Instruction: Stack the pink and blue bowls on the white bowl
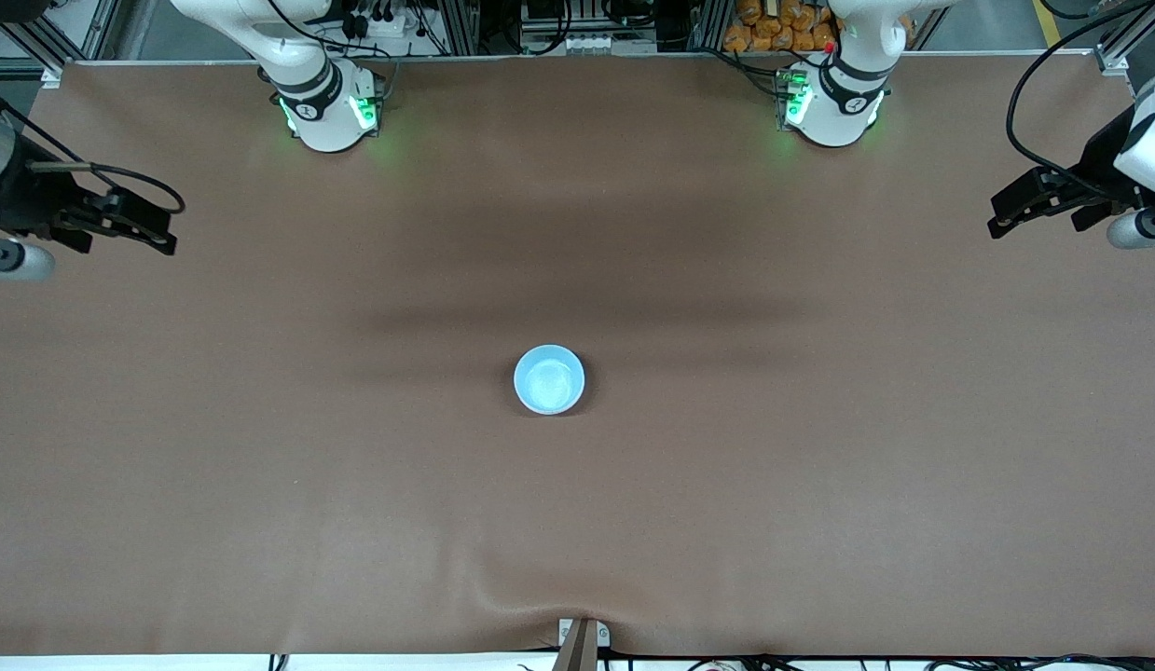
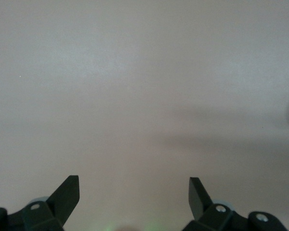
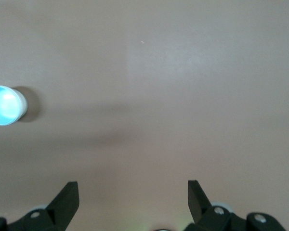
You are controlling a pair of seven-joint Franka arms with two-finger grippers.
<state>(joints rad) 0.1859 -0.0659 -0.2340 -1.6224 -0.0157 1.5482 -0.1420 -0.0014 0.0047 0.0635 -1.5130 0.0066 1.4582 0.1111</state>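
In the middle of the table (image 1: 260,466) you see the blue bowl (image 1: 549,379); only your right wrist view also shows it. The left gripper (image 1: 1006,224) and right gripper (image 1: 162,233) wait over the table's ends, spread wide, holding nothing, bare cloth all around.

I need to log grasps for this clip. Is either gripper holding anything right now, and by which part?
Nothing is held. The left gripper and right gripper are both open and empty, each waiting at its own end of the table; the blue bowl sits untouched mid-table.
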